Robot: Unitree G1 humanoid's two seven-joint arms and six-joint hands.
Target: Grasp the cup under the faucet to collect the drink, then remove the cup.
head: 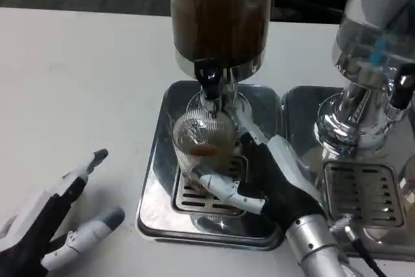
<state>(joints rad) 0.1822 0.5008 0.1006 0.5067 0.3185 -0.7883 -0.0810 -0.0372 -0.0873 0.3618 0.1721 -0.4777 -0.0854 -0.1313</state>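
- Head view: your camera looked down on a white table (78, 82) carrying two drink dispensers side by side, each on its own shiny metal base.
- The dispenser of dark drink (219, 11) stood at the centre, its tank full of brown liquid, with a black-handled faucet (209, 82) low at the front so a vessel could sit straight beneath it.
- The cup (202, 144), clear and ribbed, stood upright directly under that faucet on the slotted grille of the drip tray (159, 180). That placement let the stream fall into it and let any spill drain away. A little brown liquid appeared to lie inside, so you were likely in the filling stage.
- Your right robot hand (259, 183) reached in from the lower right. It surrounded the cup from the side, one white finger reaching across the front near the base and others behind, so the mouth stayed uncovered under the faucet. Its fingers were open around the cup, not yet gripping it.
- Your left robot hand (55, 222) rested at the lower left, well apart from the tray, fingers spread and holding nothing. It seemed to be waiting clear of the work.
- A second dispenser (376, 37) with a clear tank stood at the right on its own tray (363, 189), playing no part in this step.
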